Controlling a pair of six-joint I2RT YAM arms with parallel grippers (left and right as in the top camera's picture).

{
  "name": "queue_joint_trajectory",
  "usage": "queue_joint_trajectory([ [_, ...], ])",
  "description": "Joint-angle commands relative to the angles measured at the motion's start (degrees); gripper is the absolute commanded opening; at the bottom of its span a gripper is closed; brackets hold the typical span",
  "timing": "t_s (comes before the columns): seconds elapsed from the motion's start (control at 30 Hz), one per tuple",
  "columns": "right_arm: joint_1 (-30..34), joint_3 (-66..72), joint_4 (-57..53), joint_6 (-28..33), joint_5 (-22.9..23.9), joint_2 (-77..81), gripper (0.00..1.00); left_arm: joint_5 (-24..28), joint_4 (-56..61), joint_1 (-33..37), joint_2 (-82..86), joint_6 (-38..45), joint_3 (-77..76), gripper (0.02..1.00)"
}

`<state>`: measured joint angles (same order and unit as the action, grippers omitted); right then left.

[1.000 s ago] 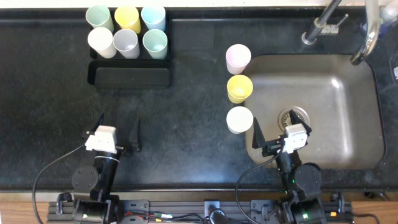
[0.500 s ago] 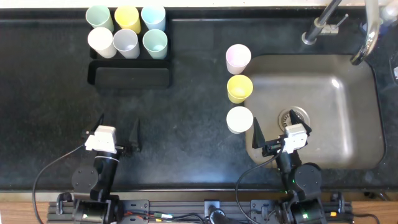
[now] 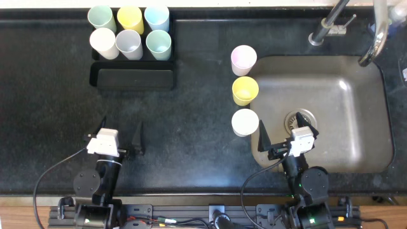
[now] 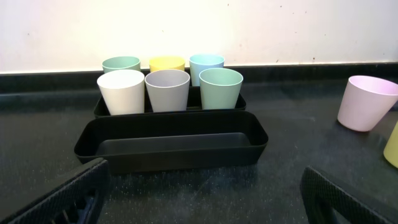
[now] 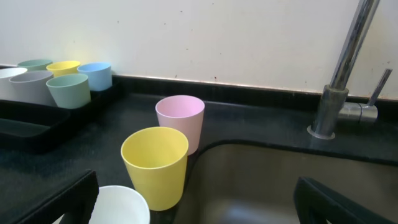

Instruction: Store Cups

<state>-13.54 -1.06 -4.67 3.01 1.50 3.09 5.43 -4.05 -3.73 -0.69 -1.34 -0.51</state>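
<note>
Left gripper (image 3: pixel 121 127) and right gripper (image 3: pixel 285 130) stand open and empty; the cups (image 3: pixel 245 90) line the rim of the sink (image 3: pixel 346 89), where a glancing finger could tip one in.

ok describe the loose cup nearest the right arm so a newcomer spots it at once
Find the steel sink at the right. Three loose cups line its left rim. Yours is the white cup at the end nearest the arms' bases; its neighbours are the yellow cup, then the pink cup.
</note>
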Motion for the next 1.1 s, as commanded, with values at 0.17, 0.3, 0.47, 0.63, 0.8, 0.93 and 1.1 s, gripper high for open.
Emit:
queue_joint_trajectory([
  [0.17, 0.1, 0.8, 0.3, 0.0, -0.4, -0.6, 0.996, -0.3, 4.9, 0.3, 0.5, -0.6, 0.0, 0.972],
  [0.3, 0.1, 0.8, 0.3, 0.0, -0.4, -0.6, 0.998, -1.2, 6.9, 0.3, 0.5, -0.6, 0.0, 0.987],
  [0.47, 0.1, 0.8, 0.3, 0.0, -0.4, -0.6, 0.998, -1.2, 8.5, 0.3, 0.5, -0.7, -0.8, 0.991],
  [0.63, 0.1, 0.8, 0.3, 0.0, -0.4, -0.6, 0.998, -1.2, 7.7, 0.3, -6.9, -0.7, -11.6, 1.000],
  [0.8, 0.1, 0.8, 0.3, 0.0, -0.4, -0.6, 0.993, -2.0, 0.0, -1.2, -26.8, -3.5, -33.5, 1.000],
  [0.93, 0.1, 0.8, 0.3, 0.0, -0.4, -0.6, 0.996, -3.8, -12.0, -5.0, -45.0, -3.5, -54.3, 1.000],
  [1.1, 0.1, 0.8, 0.3, 0.0, -0.4, -0.6, 0.996, -10.6, -29.2, -13.8, -67.5, -6.8, -82.3, 1.000],
])
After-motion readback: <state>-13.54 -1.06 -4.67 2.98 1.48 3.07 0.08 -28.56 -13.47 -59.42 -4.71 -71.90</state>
